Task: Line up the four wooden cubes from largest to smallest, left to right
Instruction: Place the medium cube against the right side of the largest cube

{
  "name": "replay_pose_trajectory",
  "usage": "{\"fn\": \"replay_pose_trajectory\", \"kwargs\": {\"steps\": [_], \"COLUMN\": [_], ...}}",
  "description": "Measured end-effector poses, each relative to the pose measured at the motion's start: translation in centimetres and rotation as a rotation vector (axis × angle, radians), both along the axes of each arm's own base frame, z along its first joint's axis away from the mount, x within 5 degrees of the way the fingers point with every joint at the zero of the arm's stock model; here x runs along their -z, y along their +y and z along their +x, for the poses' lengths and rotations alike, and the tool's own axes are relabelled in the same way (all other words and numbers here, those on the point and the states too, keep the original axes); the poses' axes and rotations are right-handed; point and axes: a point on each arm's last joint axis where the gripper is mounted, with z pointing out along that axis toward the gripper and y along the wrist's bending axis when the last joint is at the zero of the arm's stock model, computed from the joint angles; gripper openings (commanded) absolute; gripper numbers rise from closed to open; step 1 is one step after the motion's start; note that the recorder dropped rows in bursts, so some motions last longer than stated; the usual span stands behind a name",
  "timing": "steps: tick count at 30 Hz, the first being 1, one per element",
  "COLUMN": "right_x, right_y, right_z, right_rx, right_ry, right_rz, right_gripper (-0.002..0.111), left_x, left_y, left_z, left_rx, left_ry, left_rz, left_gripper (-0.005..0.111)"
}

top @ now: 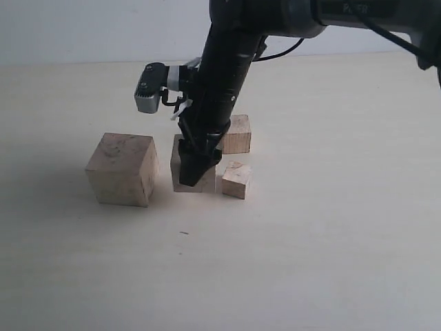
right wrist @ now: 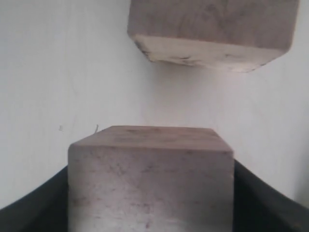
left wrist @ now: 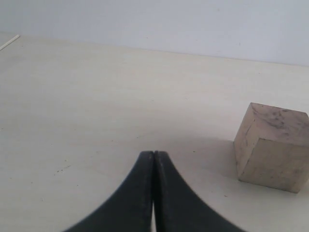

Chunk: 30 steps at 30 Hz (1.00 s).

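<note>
Right jaws clamped on the second-largest cube, sitting in slot 2 of the row.

The right arm (top: 224, 76) reaches across the middle. Its jaws lie flush on both side faces of the second-largest cube (right wrist: 149, 179), so it's gripped; can't tell if it's resting on the table (top: 331, 262) or just off it. The largest cube (top: 122, 169) is just beside it on the left, with a narrow gap. The smallest cube (top: 236, 179) is just beside it on the right, and the third cube (top: 239, 133) is behind that one, out of line. My read: there's no slot open for the third cube, so the smallest has to shift right first, and the right arm is nearer both. The left jaws are pressed together and empty, with one cube (left wrist: 273, 145) ahead and off to the side; can't tell which.
</note>
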Motion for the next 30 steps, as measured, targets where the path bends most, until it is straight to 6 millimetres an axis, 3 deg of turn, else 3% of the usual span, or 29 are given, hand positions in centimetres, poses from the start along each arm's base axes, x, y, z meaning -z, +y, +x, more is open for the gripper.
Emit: {"fn": "replay_pose_trajectory", "kwargs": {"steps": [10,15,21,30], "right_x": [3.9,4.1,4.2,5.2], "right_y": [0.8,1.6,2.6,3.0], "right_z": [0.9,1.0,0.4,0.6], "right_rx": [0.033,0.038,-0.074,-0.099], "right_ry": [-0.018,-0.061,-0.116,-0.136], "right_rz": [0.008,0.053,0.100,0.129], "right_gripper": [0.000,0.000,0.000,0.000], "left_x": [0.0,0.0,0.0,0.0], "left_y": [0.0,0.0,0.0,0.0], "left_z": [0.0,0.0,0.0,0.0], "left_rx": [0.000,0.000,0.000,0.000], "left_ry": [0.000,0.000,0.000,0.000], "left_rz": [0.000,0.000,0.000,0.000], "left_gripper": [0.000,0.000,0.000,0.000]}}
